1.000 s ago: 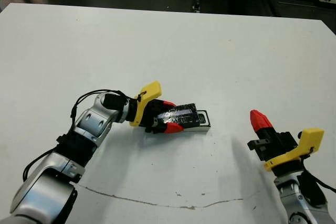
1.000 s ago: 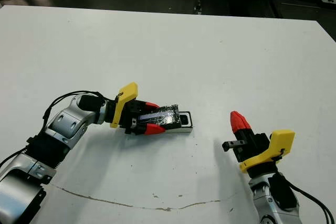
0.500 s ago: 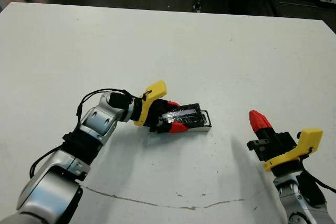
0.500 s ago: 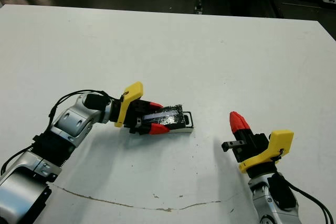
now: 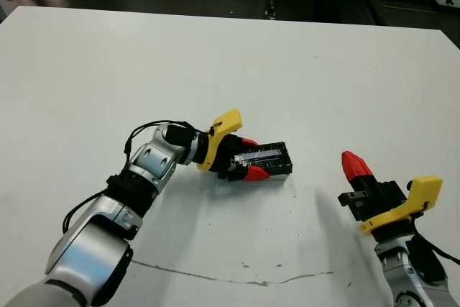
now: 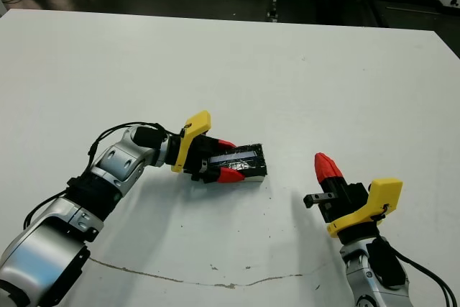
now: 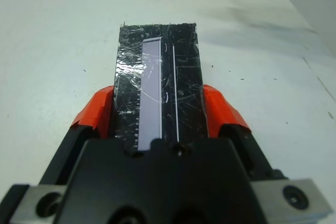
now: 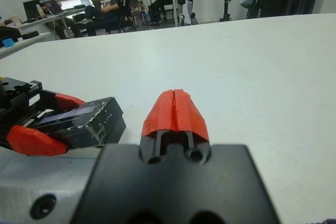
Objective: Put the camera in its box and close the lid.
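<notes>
Your left gripper [image 7: 158,109] clamps the lid [image 5: 263,158] between its two red fingers [image 7: 96,111], one on each long side, with the pale stripe facing up. The lid is held over the white box near the middle of the white table [image 5: 215,62]; you cannot see the camera beneath it. Your right gripper [image 8: 175,109] rests well apart to the right, its fingertips pressed together and holding nothing.
</notes>
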Controlling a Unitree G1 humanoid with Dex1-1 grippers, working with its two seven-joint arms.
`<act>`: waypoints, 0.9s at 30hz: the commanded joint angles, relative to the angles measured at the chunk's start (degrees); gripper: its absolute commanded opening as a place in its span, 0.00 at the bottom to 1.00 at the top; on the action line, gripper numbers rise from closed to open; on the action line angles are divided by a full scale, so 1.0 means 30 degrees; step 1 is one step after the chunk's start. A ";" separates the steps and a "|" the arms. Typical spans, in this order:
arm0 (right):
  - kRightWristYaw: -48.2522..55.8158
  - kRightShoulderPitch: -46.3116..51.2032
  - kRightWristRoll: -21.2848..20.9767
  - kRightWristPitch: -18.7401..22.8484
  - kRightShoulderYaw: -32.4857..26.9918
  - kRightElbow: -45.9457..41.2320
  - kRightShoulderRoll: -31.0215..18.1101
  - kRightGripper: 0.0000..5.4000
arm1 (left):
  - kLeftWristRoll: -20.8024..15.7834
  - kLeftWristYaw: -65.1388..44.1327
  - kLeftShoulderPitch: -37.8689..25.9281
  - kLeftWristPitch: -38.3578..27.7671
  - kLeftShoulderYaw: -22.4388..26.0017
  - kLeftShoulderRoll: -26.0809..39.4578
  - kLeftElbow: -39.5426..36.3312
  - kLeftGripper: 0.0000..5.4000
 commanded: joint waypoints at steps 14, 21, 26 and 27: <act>0.0058 0.0093 -0.0071 -0.0008 -0.0127 0.0163 -0.0261 0.00 | 0.2232 -0.0245 0.0857 -0.1533 -0.1939 -0.1758 0.2412 0.59; 0.0021 0.0027 0.0161 0.0261 -0.0155 0.0108 -0.0248 0.00 | 0.3748 0.1014 0.0671 -0.0238 -0.2861 -0.1325 0.1117 0.59; 0.0063 0.0001 0.0067 0.0152 -0.0107 0.0099 -0.0282 0.00 | 0.5400 0.2605 0.0905 -0.0983 -0.3795 -0.0707 -0.0281 0.72; -0.0017 0.0020 0.0033 0.0196 -0.0101 0.0048 -0.0264 0.00 | 0.5438 0.2623 0.0849 -0.0812 -0.3843 -0.0682 -0.0348 0.75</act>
